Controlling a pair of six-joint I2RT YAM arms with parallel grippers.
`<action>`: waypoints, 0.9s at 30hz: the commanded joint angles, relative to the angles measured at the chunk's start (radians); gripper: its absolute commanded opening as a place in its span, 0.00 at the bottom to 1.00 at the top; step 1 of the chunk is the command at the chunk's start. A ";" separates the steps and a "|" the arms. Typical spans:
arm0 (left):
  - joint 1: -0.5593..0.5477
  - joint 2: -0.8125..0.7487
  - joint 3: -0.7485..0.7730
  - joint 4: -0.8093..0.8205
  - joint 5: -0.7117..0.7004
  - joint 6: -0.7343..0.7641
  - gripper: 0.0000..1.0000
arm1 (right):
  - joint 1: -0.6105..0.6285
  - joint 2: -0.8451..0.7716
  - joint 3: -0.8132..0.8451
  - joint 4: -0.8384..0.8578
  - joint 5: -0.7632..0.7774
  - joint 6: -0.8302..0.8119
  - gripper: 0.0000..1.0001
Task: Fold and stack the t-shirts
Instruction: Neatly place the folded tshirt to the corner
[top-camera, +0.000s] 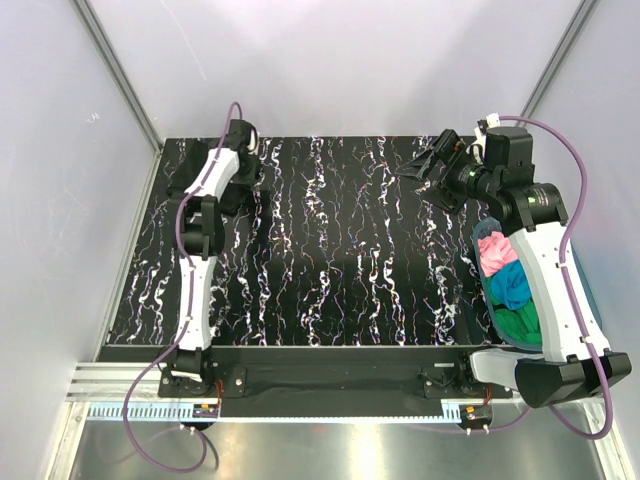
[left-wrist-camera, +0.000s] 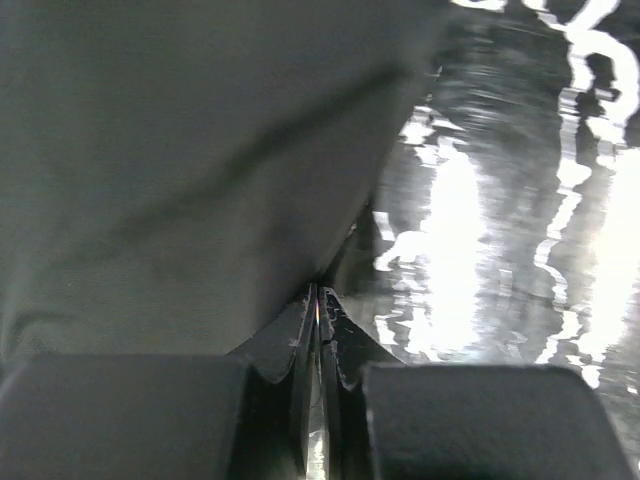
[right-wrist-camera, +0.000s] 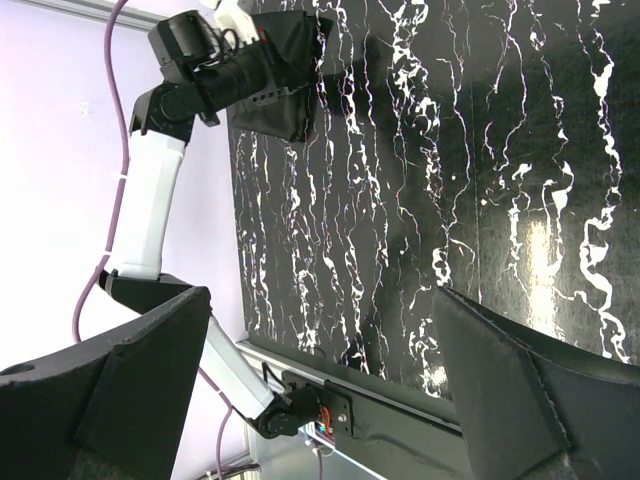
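At far-left corner of table (top-camera: 340, 250), L gripper (left-wrist-camera: 320, 295) pinched shut on edge of black t-shirt (left-wrist-camera: 180, 170), cloth bunched just past the tips. Over far-right side, R gripper (right-wrist-camera: 322, 298) spread wide above tabletop. At right edge, partly under R arm (top-camera: 545, 280): pink t-shirt (top-camera: 493, 255) farthest, blue t-shirt (top-camera: 512, 285) mid, green t-shirt (top-camera: 520, 325) nearest, all touching.

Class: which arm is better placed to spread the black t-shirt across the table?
Left. The left gripper is shut on the black t-shirt at the far-left corner; the right gripper hangs open, far from it.
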 joint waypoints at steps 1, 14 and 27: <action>0.037 0.005 0.057 0.046 0.017 -0.009 0.10 | 0.005 -0.002 0.024 0.003 0.022 0.013 1.00; 0.103 -0.150 -0.097 0.205 0.268 -0.214 0.18 | 0.006 -0.047 -0.022 0.012 0.048 0.052 1.00; 0.238 -0.474 -0.326 0.193 0.102 -0.226 0.31 | 0.020 -0.094 -0.119 0.109 0.060 0.102 1.00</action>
